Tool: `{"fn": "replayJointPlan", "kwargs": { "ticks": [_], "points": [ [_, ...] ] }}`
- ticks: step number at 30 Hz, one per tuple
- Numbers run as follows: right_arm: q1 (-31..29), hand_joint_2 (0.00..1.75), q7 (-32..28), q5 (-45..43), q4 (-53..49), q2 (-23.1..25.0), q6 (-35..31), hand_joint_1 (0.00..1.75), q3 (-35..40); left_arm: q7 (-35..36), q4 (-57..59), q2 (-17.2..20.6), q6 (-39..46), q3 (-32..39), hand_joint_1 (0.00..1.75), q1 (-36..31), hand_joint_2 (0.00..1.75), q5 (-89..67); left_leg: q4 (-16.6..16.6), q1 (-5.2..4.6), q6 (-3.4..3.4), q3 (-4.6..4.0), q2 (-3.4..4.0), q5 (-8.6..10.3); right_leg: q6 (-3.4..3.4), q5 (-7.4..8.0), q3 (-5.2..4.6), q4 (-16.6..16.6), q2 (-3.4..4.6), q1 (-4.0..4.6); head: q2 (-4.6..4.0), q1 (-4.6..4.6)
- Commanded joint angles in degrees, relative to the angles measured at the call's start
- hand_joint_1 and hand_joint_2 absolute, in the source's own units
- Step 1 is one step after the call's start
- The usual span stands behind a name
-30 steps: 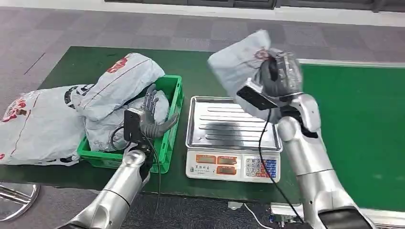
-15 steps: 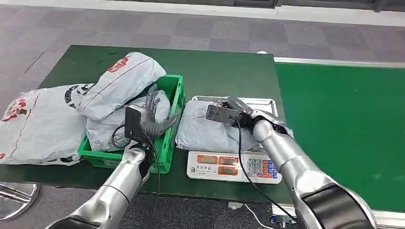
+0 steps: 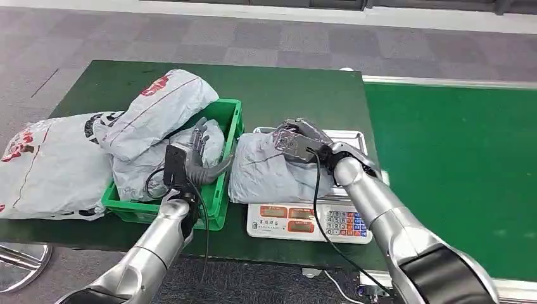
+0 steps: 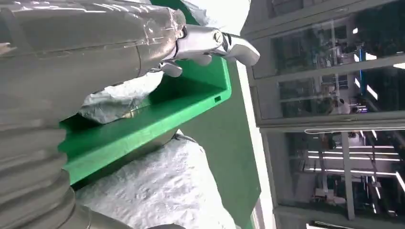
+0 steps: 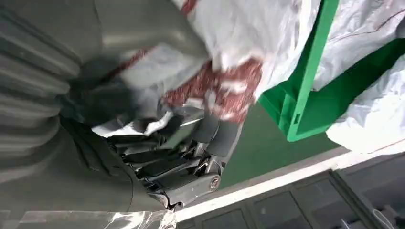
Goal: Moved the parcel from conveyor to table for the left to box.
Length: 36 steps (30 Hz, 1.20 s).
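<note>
Parcel (image 3: pixel 272 174) now lies on the tray of the scale (image 3: pixel 308 218), beside the green crate (image 3: pixel 225 183) on the surface (image 3: pixel 285 101). Your right hand (image 3: pixel 301 140) rests on its top edge, fingers (image 5: pixel 210 129) opening on the grey plastic, letting it go. I judge this the set-down step: next you need those fingers to lift clear without dragging the bag. Your left hand (image 3: pixel 199 155) hovers over the crate, fingers spread, holding nothing. Count one scale, one crate, and four grey parcels: this one, two stacked in the crate, and one lying beside it.
</note>
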Motion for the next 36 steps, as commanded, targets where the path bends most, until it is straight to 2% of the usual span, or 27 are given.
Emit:
{"fn": "replayJointPlan", "kwargs": {
  "ticks": [1,4,5,6,9,11,12,14,17,18,20,22,25,27,29,32,34,35,36],
  "points": [
    [-0.96,1.75,0.36,-0.12,-0.50,-1.16,0.18,0.00,4.09,0.30,3.35,1.43,-0.03,0.38,0.00,-1.79,1.75,-0.26,-0.01,0.05,-0.14,0.12,0.05,-0.04,0.01,-0.01,0.12,-0.05,0.07,0.03,0.00,0.00],
    [-0.96,1.75,0.36,-0.12,-0.50,-1.16,0.18,0.00,4.09,0.30,3.35,1.43,-0.03,0.38,0.00,-1.79,1.75,-0.26,0.00,0.02,-0.08,0.04,0.02,-0.02,0.01,0.00,0.05,-0.02,0.03,0.00,0.00,-0.02],
    [-0.32,1.75,-1.14,-1.68,-1.85,-1.22,-0.79,0.00,3.36,0.30,3.65,1.36,0.15,0.61,0.00,-1.93,1.75,-0.17,-0.02,0.06,-0.18,0.16,0.04,-0.05,0.00,-0.01,0.16,-0.06,0.08,0.03,0.00,0.00],
    [0.99,1.75,-3.85,-2.84,-5.95,-2.09,-4.53,0.00,3.13,0.30,3.63,1.47,0.29,1.11,0.00,-2.09,1.75,-0.11,-0.01,0.06,-0.17,0.14,0.04,-0.04,0.00,-0.01,0.15,-0.05,0.07,0.04,0.00,0.00],
    [9.28,1.75,-1.82,-8.13,-26.79,-6.89,-8.77,0.00,0.08,0.30,3.25,2.19,-0.15,2.38,0.00,-2.17,1.75,0.00,-0.02,0.07,-0.15,0.07,-0.11,-0.01,0.00,-0.03,0.11,-0.06,-0.08,0.04,0.00,-0.02],
    [14.40,1.75,-1.81,-13.67,-34.57,-8.00,-8.04,0.00,-4.34,0.30,4.08,2.41,-0.34,3.61,0.00,-2.36,1.75,0.51,-0.03,0.09,-0.18,0.12,-0.21,-0.04,0.00,-0.08,0.20,-0.08,-0.18,0.06,0.00,-0.02],
    [17.02,1.75,-2.63,-17.30,-37.63,-8.37,-6.34,0.00,-6.45,0.30,3.85,2.57,-0.92,3.96,0.00,-2.20,1.75,0.62,-0.02,0.09,-0.13,0.09,-0.24,-0.02,0.00,-0.05,0.18,-0.10,-0.21,0.06,0.00,-0.02],
    [22.27,1.75,-5.08,-15.15,-43.49,-9.18,-10.91,0.00,-9.95,0.30,2.60,2.85,-1.00,4.33,0.00,-1.48,1.75,0.13,-0.07,0.10,-0.14,0.16,-0.41,-0.02,0.00,-0.09,0.30,-0.15,-0.34,0.08,0.00,-0.02],
    [25.75,1.75,-7.17,-16.55,-46.87,-9.30,-12.76,0.00,-13.24,0.30,1.64,3.10,-0.70,4.32,0.00,-1.06,1.75,-0.76,-0.08,0.12,-0.18,0.24,-0.38,-0.11,0.01,-0.15,0.39,-0.17,-0.33,0.08,0.00,0.00],
    [28.16,1.75,-10.17,-16.57,-49.32,-8.13,-19.24,0.00,-16.70,0.30,0.02,3.13,2.52,5.41,0.00,-0.67,1.75,-0.66,-0.05,0.07,-0.14,0.16,-0.31,-0.12,0.01,-0.14,0.29,-0.11,-0.29,0.04,0.00,0.00],
    [32.11,1.75,-11.09,-18.24,-54.46,-8.64,-22.13,0.00,-19.58,0.30,-3.23,3.92,2.93,4.99,0.00,-0.02,1.75,-1.41,-0.04,0.08,-0.15,0.11,-0.31,-0.15,-0.01,-0.15,0.23,-0.10,-0.32,0.06,0.00,0.00],
    [33.29,1.75,-10.90,-18.72,-56.19,-7.94,-24.88,0.00,-21.70,0.30,-6.79,3.98,3.57,4.04,0.00,0.25,1.75,-2.57,-0.10,0.13,-0.25,0.25,-0.38,-0.17,-0.03,-0.19,0.39,-0.19,-0.38,0.09,0.00,0.00],
    [34.32,1.75,-13.33,-17.77,-58.63,-6.18,-32.17,0.00,-23.80,0.30,-14.48,2.88,3.59,0.89,0.00,0.29,1.75,-3.04,0.04,0.06,-0.10,-0.03,-0.23,-0.15,-0.02,-0.14,0.05,-0.02,-0.26,0.04,0.00,0.00],
    [35.02,1.75,-14.17,-16.92,-59.98,-5.43,-33.87,0.00,-23.84,0.30,-16.91,2.32,1.36,-1.39,0.00,-0.02,1.75,-3.31,0.07,0.11,-0.19,0.03,-0.36,-0.21,0.00,-0.21,0.16,-0.03,-0.37,0.08,0.00,0.00],
    [34.50,1.75,-14.41,-16.33,-60.48,-4.84,-34.69,0.00,-22.97,0.30,-15.02,1.43,-2.44,-7.65,0.00,-2.20,1.75,-7.67,0.07,0.09,-0.16,0.02,-0.31,-0.18,0.00,-0.21,0.12,-0.01,-0.36,0.05,0.00,0.00],
    [34.04,1.75,-14.35,-16.26,-60.29,-4.77,-34.80,0.00,-22.62,0.30,-14.30,0.46,-1.72,-7.95,0.00,-2.55,1.75,-8.09,0.07,0.04,-0.08,-0.01,-0.28,-0.16,0.02,-0.17,0.10,-0.01,-0.31,0.01,0.00,0.00],
    [32.81,1.75,-14.42,-15.82,-59.40,-4.68,-34.77,0.00,-22.18,0.71,-8.97,0.64,-6.43,-13.90,0.00,-5.28,1.75,-13.60,0.04,0.07,-0.14,0.12,-0.24,-0.21,0.02,-0.18,0.23,-0.07,-0.25,0.02,0.00,0.00],
    [32.45,1.75,-14.38,-15.63,-59.48,-4.36,-34.82,0.00,-22.06,2.10,-5.42,-0.47,-6.08,-16.98,0.00,-6.95,1.75,-17.56,0.05,0.04,-0.07,0.06,-0.16,-0.20,0.02,-0.14,0.15,-0.05,-0.18,0.01,0.00,0.00],
    [32.46,1.75,-14.19,-14.81,-59.93,-4.25,-34.87,0.00,-21.67,5.19,-0.26,-2.67,1.05,-21.69,0.00,-8.80,1.75,-25.59,0.07,0.05,-0.09,0.07,-0.20,-0.21,0.02,-0.15,0.19,-0.04,-0.22,0.01,0.00,0.00]
  ]
}}
